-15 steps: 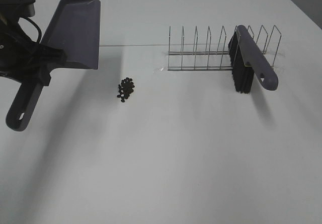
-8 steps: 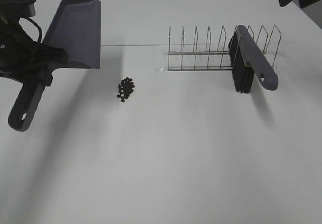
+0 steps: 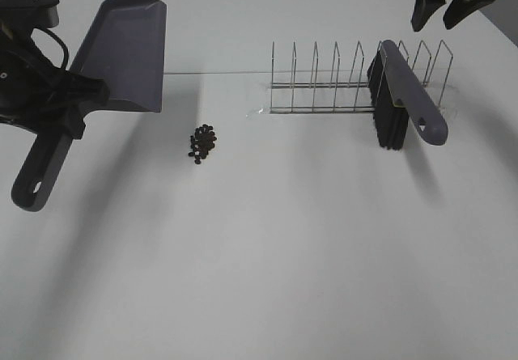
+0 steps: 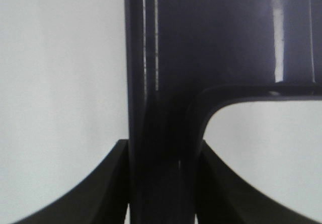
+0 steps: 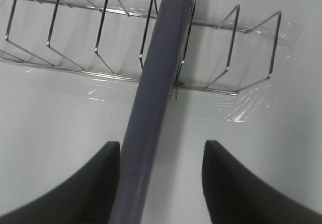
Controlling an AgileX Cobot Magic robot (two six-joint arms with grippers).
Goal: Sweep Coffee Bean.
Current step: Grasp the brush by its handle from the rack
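Nearest the camera, the grey-purple plastic dustpan [image 3: 121,48] trails its long handle toward the front edge of the white desk [image 3: 283,279]. The left gripper [image 3: 71,108] has its fingers [image 4: 100,189] clamped on that handle, just below the scoop. The scoop's open lip faces the far side of the desk.

A little farther in lies the coffee bean [image 3: 202,142], a tight heap of small dark beans on the bare desk. It sits just to the right of the dustpan's near corner and well apart from everything on the right.

Farther right, the grey-purple hand brush with black bristles [image 3: 409,93] leans in the silver wire rack [image 3: 324,85]. Its long axis runs from the rack's far rail out toward the front, with the bristles on the side facing the beans.

Farthest back, the right gripper [image 3: 435,20] hangs beyond the brush's far end. Its fingers [image 5: 236,183] are spread, and in the wrist view the handle runs between them along its length, nearer one finger. The right arm is clearly the one closer to the brush, and the coming grasp probably needs only a descent along that axis.
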